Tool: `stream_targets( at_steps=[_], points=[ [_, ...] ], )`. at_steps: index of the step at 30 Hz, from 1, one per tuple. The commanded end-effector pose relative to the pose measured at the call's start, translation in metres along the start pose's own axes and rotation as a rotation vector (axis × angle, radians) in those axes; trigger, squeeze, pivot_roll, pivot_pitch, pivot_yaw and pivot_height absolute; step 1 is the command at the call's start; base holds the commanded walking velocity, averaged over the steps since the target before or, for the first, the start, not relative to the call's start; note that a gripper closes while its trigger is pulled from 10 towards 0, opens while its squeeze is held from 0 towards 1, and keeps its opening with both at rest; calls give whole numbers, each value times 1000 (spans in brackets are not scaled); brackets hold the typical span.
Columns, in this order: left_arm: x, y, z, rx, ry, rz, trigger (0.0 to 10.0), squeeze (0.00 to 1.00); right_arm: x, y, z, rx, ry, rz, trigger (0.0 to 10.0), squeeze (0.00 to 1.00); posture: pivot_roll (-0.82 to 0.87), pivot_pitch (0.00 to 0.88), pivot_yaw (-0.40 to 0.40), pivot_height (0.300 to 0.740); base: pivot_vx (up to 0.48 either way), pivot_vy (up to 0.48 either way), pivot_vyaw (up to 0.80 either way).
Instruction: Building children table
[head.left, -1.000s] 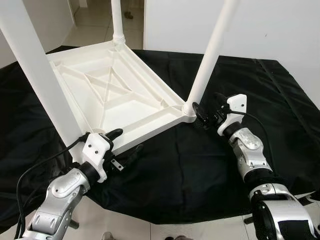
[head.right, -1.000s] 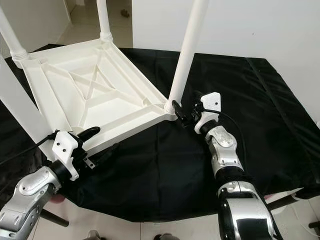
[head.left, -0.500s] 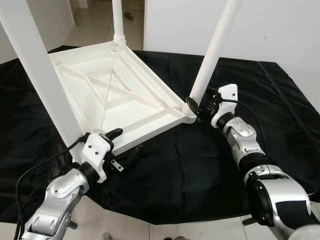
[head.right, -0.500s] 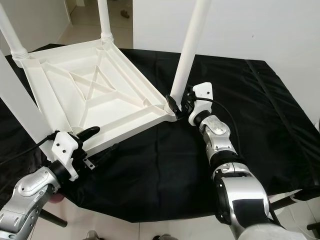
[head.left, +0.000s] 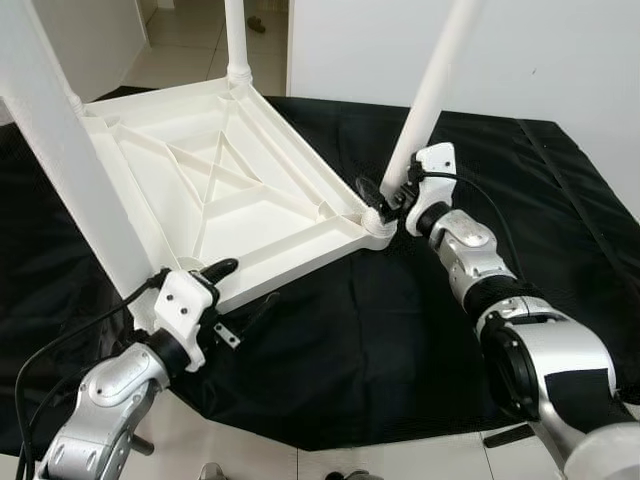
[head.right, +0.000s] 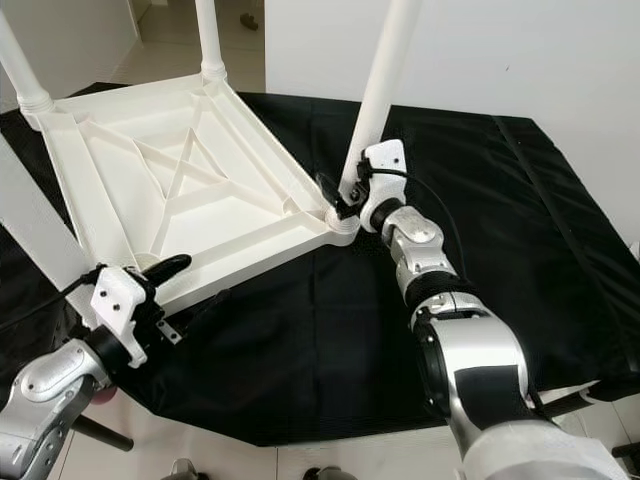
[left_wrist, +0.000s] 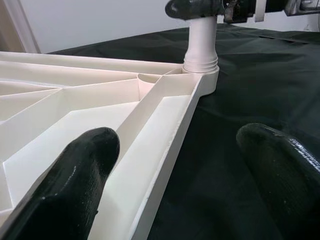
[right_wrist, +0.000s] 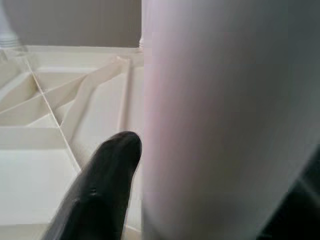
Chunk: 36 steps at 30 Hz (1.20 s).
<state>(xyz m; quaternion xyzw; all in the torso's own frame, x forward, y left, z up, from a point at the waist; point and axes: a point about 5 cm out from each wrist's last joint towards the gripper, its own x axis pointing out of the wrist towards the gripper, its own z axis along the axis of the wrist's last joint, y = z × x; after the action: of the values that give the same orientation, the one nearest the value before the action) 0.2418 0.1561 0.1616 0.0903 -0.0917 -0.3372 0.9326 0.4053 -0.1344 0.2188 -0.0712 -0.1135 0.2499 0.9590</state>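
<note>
I see the white table top (head.left: 230, 190) lying upside down on a black cloth (head.left: 420, 320), ribbed underside up, with legs standing from its corners. The near rim of the table top runs between the fingers of my left gripper (head.left: 236, 291): one finger (left_wrist: 75, 185) sits over the inner ribbed face, the other (left_wrist: 282, 165) hangs over the cloth outside the rim. The fingers are spread, and neither is seen pressing the plastic.

My right gripper (head.left: 382, 196) is at the base of the near right leg (head.left: 430, 90), just above the corner socket. One finger (right_wrist: 100, 190) lies against the side of the leg toward the table top; the other is hidden behind the leg. I cannot tell whether the fingers are clamped on the leg or merely set around it.

Outward of the right gripper, the cloth is open and flat toward the far edge. Ahead of the left gripper, the rim leads straight to that same corner socket.

Both silver forearms reach forward and inward, the right one (head.left: 470, 265) bent in from the outer side, the left one (head.left: 115, 385) rising from below the cloth edge.

The cloth covers a low surface; pale floor tiles (head.left: 180, 40) and a white wall (head.left: 560, 50) lie beyond.
</note>
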Motion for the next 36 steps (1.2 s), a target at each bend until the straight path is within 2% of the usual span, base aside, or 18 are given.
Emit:
stream_targets(
  at_steps=[1, 9, 14, 24, 26, 30, 31, 34, 36],
  points=[
    [1, 0, 1, -2, 1, 22, 10000, 0, 0, 6, -5, 20, 17, 38, 0, 0, 145, 116, -83, 740, 0, 0, 0],
    [6, 0, 3, -2, -7, 11, 10000, 0, -9, 11, -14, 14, -12, 104, 0, 0, 137, 114, -79, 740, 0, 0, 0],
    [13, 2, 5, -2, -9, -9, 10000, 0, -21, 16, -17, -6, -98, 167, 0, 0, 100, 110, -55, 740, 0, 0, 0],
    [19, 5, 5, 0, -13, -23, 10000, 0, -45, 24, -24, -9, -186, 201, 0, 0, 72, 107, -43, 740, 0, 0, 0],
    [21, 5, 5, 0, -13, -29, 10000, 0, -56, 33, -25, -4, -213, 215, 0, 0, 60, 105, -37, 740, 0, 0, 0],
    [22, 6, 5, 0, -14, -31, 10000, 0, -61, 37, -25, -2, -222, 222, 0, 0, 58, 107, -36, 740, 0, 0, 0],
    [22, 6, 5, 1, -14, -34, 10000, 0, -69, 43, -25, -1, -231, 228, 0, 0, 56, 106, -35, 740, 0, 0, 0],
    [23, 6, 5, 1, -14, -37, 10000, 0, -76, 48, -24, 5, -238, 228, 0, 0, 55, 108, -36, 740, 0, 0, 0],
    [23, 6, 5, 4, -13, -39, 10000, 0, -91, 62, -21, 30, -253, 224, 0, 0, 58, 109, -40, 740, 0, 0, 0]
  ],
)
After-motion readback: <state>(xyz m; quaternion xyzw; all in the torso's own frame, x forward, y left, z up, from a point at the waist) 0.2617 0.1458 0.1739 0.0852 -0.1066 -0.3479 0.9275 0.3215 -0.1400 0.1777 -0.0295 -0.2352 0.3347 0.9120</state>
